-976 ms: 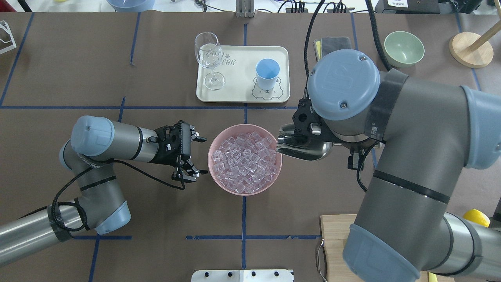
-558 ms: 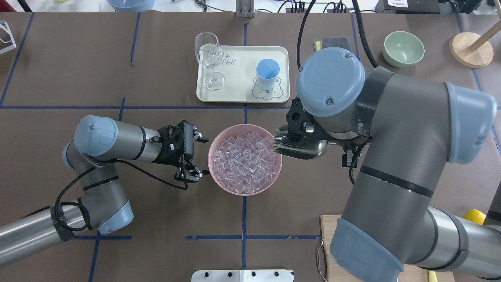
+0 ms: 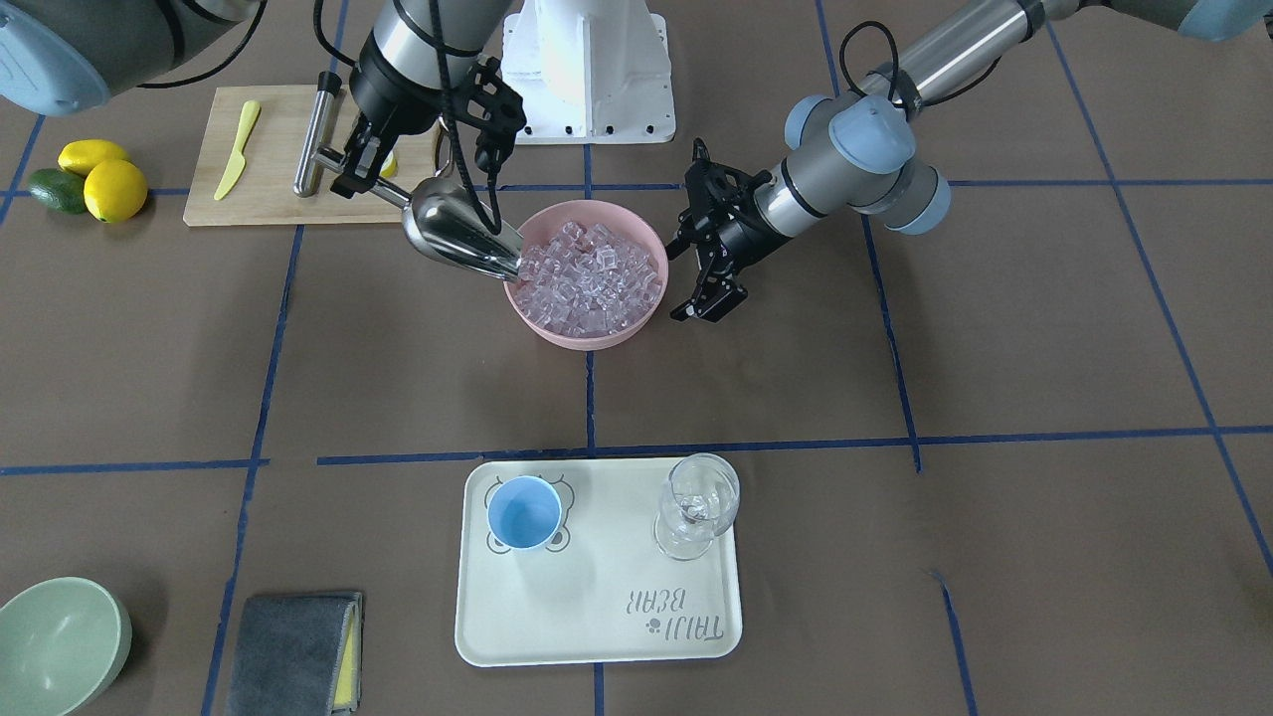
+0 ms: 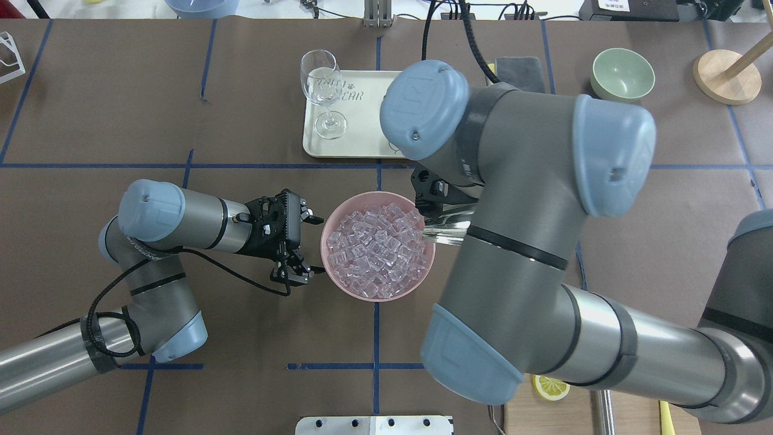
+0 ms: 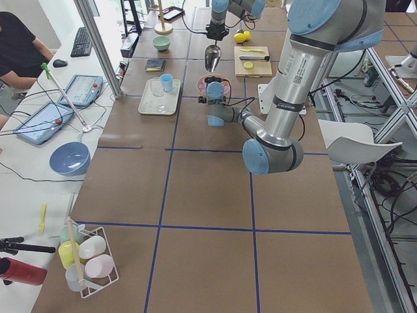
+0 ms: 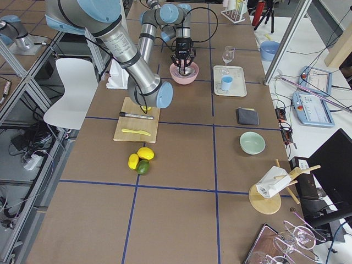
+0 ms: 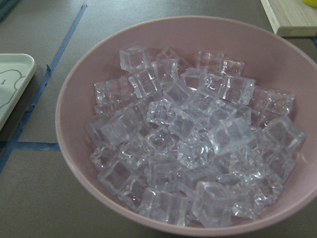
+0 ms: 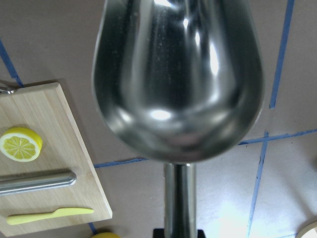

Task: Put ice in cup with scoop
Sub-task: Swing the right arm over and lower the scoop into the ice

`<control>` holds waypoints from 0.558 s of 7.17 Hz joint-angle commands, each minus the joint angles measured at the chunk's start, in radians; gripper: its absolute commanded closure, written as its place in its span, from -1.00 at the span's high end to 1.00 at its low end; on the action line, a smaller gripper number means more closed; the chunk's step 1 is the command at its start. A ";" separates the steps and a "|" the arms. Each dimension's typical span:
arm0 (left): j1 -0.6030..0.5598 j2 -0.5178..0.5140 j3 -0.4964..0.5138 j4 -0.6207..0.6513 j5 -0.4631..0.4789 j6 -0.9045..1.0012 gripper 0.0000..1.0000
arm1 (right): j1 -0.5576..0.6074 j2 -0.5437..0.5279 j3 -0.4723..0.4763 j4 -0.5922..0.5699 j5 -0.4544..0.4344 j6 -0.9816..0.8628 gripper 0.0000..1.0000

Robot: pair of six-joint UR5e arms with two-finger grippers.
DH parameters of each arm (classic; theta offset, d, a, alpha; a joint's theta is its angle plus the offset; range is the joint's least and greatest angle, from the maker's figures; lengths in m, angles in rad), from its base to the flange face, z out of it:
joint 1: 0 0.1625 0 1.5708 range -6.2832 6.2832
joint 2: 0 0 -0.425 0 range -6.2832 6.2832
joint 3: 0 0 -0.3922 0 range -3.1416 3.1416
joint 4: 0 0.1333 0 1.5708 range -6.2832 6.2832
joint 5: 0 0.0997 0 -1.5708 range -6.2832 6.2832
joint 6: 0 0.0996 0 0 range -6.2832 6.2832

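My right gripper [image 3: 370, 171] is shut on the handle of the steel scoop [image 3: 457, 239]. The scoop tilts down, its mouth at the rim of the pink bowl [image 3: 587, 338], against the ice [image 3: 592, 278]. In the right wrist view the scoop [image 8: 178, 74] shows no ice. In the overhead view only a bit of the scoop [image 4: 448, 229] shows under my right arm. My left gripper [image 4: 309, 244] is open and empty beside the bowl [image 4: 377, 296]. The left wrist view shows the ice [image 7: 188, 144] close up. The light-blue cup [image 3: 524, 512] stands on the tray, hidden by my arm in the overhead view.
The cream tray [image 3: 597, 617] also bears a clear stemmed glass [image 3: 699, 502]. A green bowl [image 3: 55, 636] and a grey cloth [image 3: 293, 636] lie beyond the tray. A cutting board [image 3: 259, 189] with a yellow knife [image 3: 237, 149], a steel cylinder [image 3: 310, 139] and lemons [image 3: 99, 179] are near my right arm.
My right arm has shifted, keeping the scoop's mouth at the rim and ice; the arm now covers the cup from overhead. My left gripper barely moved.
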 commanded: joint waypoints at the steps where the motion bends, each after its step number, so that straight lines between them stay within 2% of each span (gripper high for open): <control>1: 0.000 0.000 0.001 -0.002 -0.002 0.001 1.00 | -0.017 0.104 -0.112 -0.073 -0.039 -0.016 -1.00; 3: 0.000 0.000 0.002 -0.002 -0.002 0.002 1.00 | -0.049 0.180 -0.245 -0.081 -0.095 -0.016 -1.00; 4: 0.002 -0.002 0.002 -0.002 -0.002 0.003 1.00 | -0.063 0.186 -0.279 -0.107 -0.121 -0.016 -1.00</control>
